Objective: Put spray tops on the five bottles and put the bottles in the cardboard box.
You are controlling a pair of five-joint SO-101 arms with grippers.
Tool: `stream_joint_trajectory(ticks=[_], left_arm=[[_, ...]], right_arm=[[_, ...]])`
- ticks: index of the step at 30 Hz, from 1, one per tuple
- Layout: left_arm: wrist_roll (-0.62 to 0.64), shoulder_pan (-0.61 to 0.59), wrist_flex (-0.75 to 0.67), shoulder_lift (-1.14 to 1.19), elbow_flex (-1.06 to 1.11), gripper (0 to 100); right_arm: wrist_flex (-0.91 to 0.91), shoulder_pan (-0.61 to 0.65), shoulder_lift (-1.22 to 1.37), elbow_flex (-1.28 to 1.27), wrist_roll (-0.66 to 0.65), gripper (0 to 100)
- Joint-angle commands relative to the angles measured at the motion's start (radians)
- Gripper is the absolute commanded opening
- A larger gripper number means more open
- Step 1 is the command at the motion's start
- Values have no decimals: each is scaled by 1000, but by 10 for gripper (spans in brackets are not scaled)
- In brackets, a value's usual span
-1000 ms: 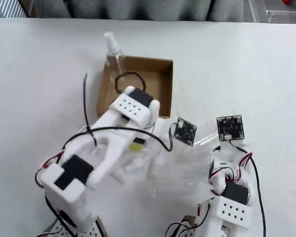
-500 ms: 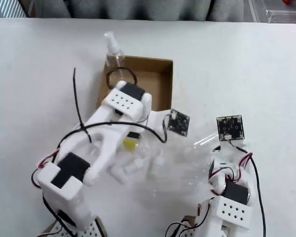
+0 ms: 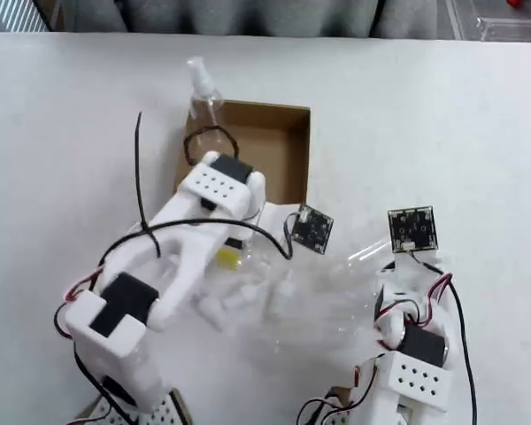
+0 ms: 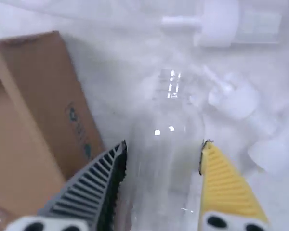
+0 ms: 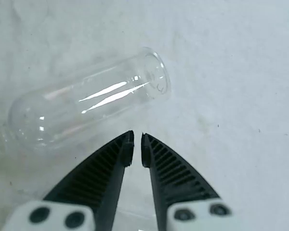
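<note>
- White table (image 3: 442,106) spreads across the high view, with a cardboard box (image 3: 274,146) open at its middle. A capped bottle (image 3: 203,93) with a spray top stands upright at the box's far corner; I cannot tell whether it is inside the wall or just beyond it.
- On the same view the left arm (image 3: 190,239) leans over to the box's near wall. The right arm (image 3: 407,354) sits at the table's near edge, well apart from the box. Loose spray tops (image 3: 239,299) and clear bottles lie on the table between the two arms.
- From the left wrist, the left gripper (image 4: 164,147) is grasping a clear bottle (image 4: 171,110): the grey finger and the yellow finger press against its two sides. The box wall is just beside the grey finger, and a white spray top (image 4: 231,96) lies on the table past the bottle.
- From the right wrist, the right gripper (image 5: 135,149) is clenched, its black fingers almost touching with nothing between them. A second bottle (image 5: 91,103) lies on its side on the table just beyond the fingertips, apart from them.
</note>
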State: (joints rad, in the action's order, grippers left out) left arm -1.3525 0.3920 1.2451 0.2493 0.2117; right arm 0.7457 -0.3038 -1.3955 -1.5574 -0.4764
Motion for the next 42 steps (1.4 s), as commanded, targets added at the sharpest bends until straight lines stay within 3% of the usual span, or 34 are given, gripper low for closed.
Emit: stream_joint_trajectory(ticks=[1, 11, 19, 31, 42], left_arm=[[-9, -13, -92, -8, 43, 234], [-6, -35, -104, -7, 78, 226], [-9, 8, -75, -8, 129, 79], [2, 137, 160, -19, 115, 22], [247, 116, 244, -18, -95, 23]], right_arm=[[-22, -5, -12, -2, -21, 17], [-22, -5, -12, -2, -26, 17], [-22, -5, -12, -2, -26, 17], [-24, -5, -12, -2, -26, 17], [-24, -5, -12, -3, -26, 17]])
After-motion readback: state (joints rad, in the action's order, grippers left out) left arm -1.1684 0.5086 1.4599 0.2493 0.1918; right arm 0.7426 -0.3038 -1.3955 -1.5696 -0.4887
